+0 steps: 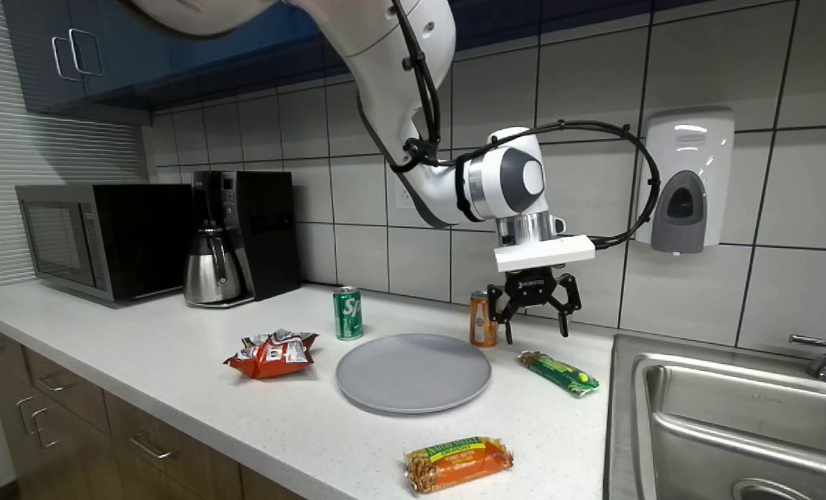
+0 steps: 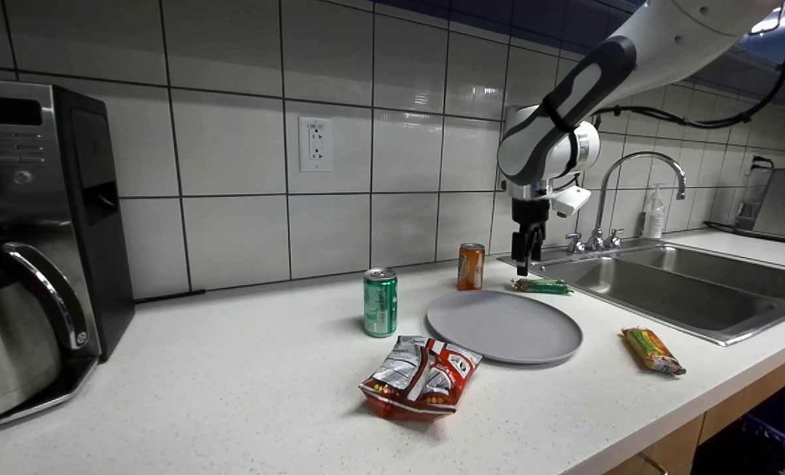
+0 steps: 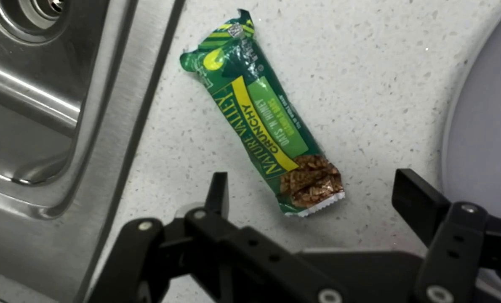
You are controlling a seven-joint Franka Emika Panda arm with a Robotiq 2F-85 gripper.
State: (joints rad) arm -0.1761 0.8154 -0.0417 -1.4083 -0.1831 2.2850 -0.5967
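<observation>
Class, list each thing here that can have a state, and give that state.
Gripper, open, holding nothing
Green bar, lying down, in its wrapper
Orange bar, lying down, in its wrapper
Red bag, lying down, creased; opened or not, unclear
Green can, upright; opened or not, unclear
Orange can, upright; likewise unclear
Plate, lying flat
Microwave, door shut
Coffee pot, standing in coffee maker
Drawers, shut
Tap, no water seen running

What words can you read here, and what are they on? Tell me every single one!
"NATURE VALLEY CRUNCHY OATS 'N HONEY GRANOLA BARS": green wrapper
"NATURE VALLEY CRUNCHY PEANUT BUTTER": orange wrapper
"ROBOTIQ": gripper
"Sp", the start of a word: green can
Too small or blurred to read: any other print, such as on the orange can, red bag, wall outlet, soap dispenser and coffee maker.
</observation>
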